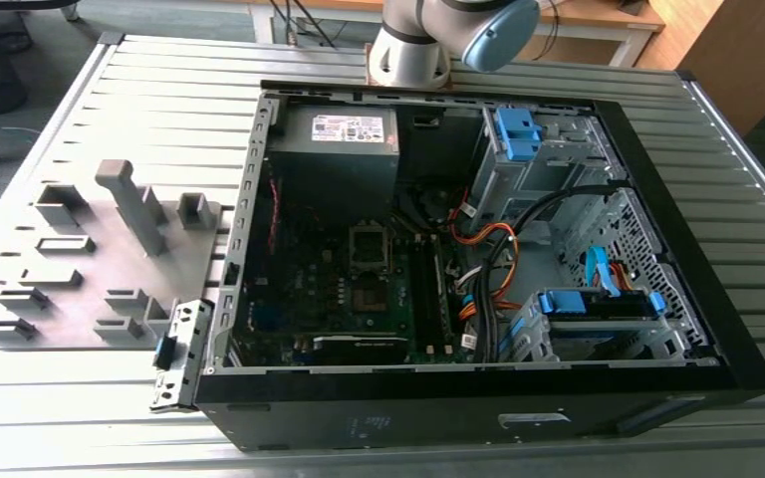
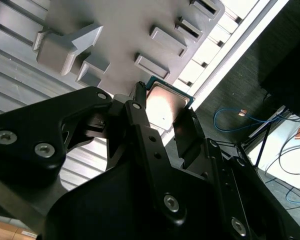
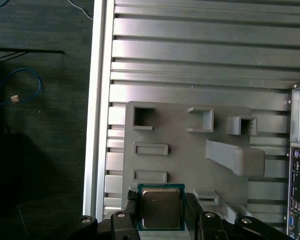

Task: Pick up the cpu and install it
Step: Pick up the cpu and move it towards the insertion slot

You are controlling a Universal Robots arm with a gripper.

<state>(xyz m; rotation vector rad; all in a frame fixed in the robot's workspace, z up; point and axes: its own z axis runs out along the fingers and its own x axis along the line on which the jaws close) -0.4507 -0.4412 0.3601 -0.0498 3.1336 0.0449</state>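
Observation:
In both wrist views the cpu (image 3: 161,206) (image 2: 166,104), a thin square chip with a dull silver face and a dark green rim, sits between my gripper's black fingers (image 3: 191,212) (image 2: 186,135). My gripper (image 3: 161,212) (image 2: 162,117) is shut on it, one finger on each of two opposite edges. The chip hangs well above the grey tray (image 3: 190,145) (image 2: 115,30) of raised blocks, near one tray edge. In the exterior view the open computer case (image 1: 422,398) lies on its side, and the motherboard's metal-framed socket (image 1: 370,244) shows in its middle.
The tray (image 1: 91,249) lies on the ridged metal table (image 1: 170,110), at the exterior view's left of the case. My arm's base (image 1: 416,50) stands behind the case. Orange and black cables (image 1: 489,259) and blue drive cages (image 1: 596,304) crowd the case's right half. Dark floor (image 3: 40,125) lies beyond the table edge.

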